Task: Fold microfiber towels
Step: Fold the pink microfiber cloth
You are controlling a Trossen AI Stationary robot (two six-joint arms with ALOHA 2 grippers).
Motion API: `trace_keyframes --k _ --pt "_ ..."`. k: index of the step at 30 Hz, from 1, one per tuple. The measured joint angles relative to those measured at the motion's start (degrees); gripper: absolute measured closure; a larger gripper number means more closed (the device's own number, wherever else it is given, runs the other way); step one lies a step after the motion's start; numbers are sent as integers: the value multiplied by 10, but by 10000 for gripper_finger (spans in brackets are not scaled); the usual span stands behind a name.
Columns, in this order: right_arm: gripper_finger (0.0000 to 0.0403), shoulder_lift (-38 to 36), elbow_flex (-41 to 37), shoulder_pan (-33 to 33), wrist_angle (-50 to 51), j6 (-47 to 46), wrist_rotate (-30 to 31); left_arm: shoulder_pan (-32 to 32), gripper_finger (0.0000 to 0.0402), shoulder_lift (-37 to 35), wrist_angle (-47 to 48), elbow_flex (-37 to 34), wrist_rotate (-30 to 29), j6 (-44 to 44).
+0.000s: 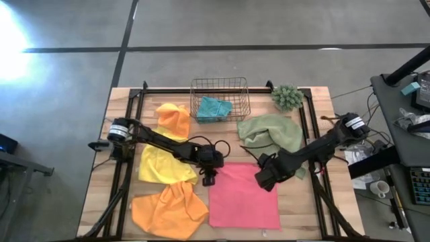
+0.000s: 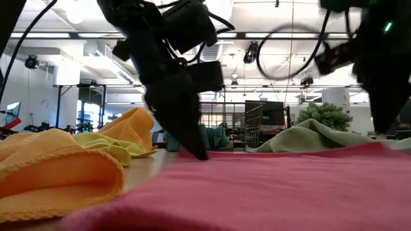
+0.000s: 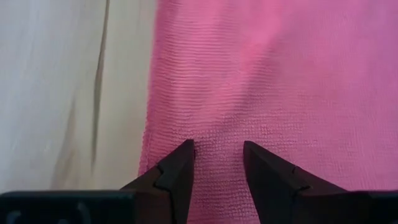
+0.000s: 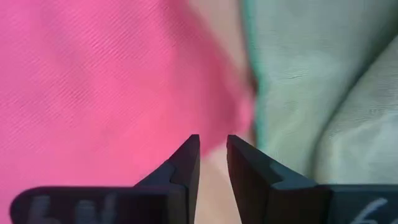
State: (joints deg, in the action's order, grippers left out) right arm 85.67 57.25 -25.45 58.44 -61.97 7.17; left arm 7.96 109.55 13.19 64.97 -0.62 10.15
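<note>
A pink towel (image 1: 245,196) lies spread flat at the table's front centre. My left gripper (image 1: 209,179) stands open at its left edge, near the far-left corner. My right gripper (image 1: 264,180) hovers over the far-right corner, fingers (image 4: 186,155) a narrow gap apart with nothing between them. A yellow towel (image 1: 161,165) and two orange towels (image 1: 173,119) (image 1: 168,212) lie crumpled at the left. An olive green towel (image 1: 272,131) lies bunched at the far right. A teal towel (image 1: 213,107) sits in the wire basket (image 1: 220,82). My left gripper sets its open fingertips (image 3: 185,152) on the pink towel's top surface (image 3: 217,134), just inside its left edge near the far corner. The fingers slant down from the table's left. The towel lies flat on the table; nothing is pinched.
A small green spiky plant (image 1: 287,97) stands at the far right beside the basket. Black rails (image 1: 127,134) run along the table's left and right sides. Bare wood (image 1: 295,215) shows right of the pink towel.
</note>
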Motion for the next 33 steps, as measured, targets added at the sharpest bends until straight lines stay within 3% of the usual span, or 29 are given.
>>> trace_keyframes --k 9,16,25,33 --pt "330 -98 5 -80 -49 -40 3 31 276 -105 135 10 -30 -16" --pt "330 -118 5 -136 -82 -56 -1 101 276 -153 162 17 -56 -15" --pt "330 -87 16 -225 -96 -7 6 216 276 -130 166 70 -149 43" --pt "330 -40 16 -295 -153 41 25 267 276 -47 200 178 -159 75"
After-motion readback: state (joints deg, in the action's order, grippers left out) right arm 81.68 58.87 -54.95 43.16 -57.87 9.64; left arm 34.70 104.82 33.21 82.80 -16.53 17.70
